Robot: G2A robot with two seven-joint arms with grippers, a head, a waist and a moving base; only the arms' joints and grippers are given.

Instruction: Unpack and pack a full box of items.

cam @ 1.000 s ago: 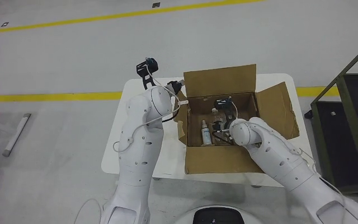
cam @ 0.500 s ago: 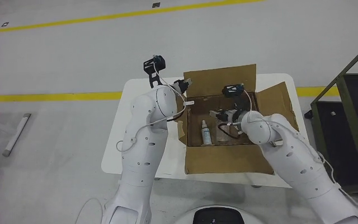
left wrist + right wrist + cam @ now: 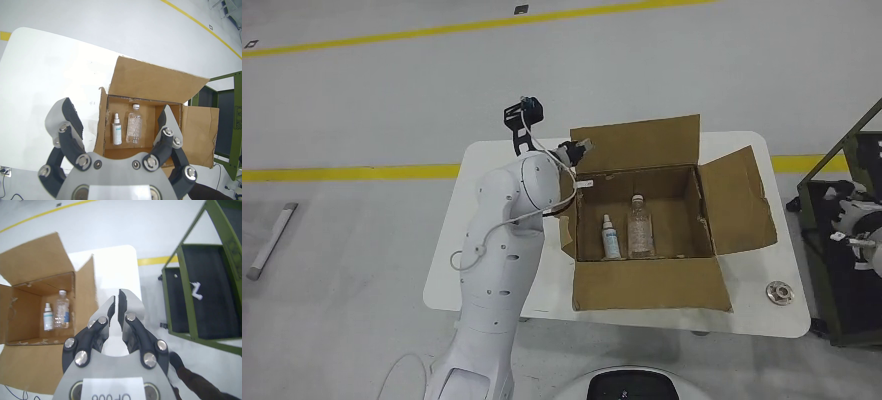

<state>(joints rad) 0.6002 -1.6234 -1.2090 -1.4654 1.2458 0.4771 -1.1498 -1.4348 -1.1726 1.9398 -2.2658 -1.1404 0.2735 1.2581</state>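
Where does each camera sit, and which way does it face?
Top view: above the arms, looking down at the table and open box; the left arm shows beside the box.
Left wrist view: on that wrist, facing down into the box; the open left gripper frames it.
Right wrist view: beyond the table's end, facing box and green rack; the shut right gripper shows.
Shared: all show the spray bottle and clear bottle in the box.

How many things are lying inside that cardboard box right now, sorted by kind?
Spray bottle: 1
Clear bottle: 1
Total: 2
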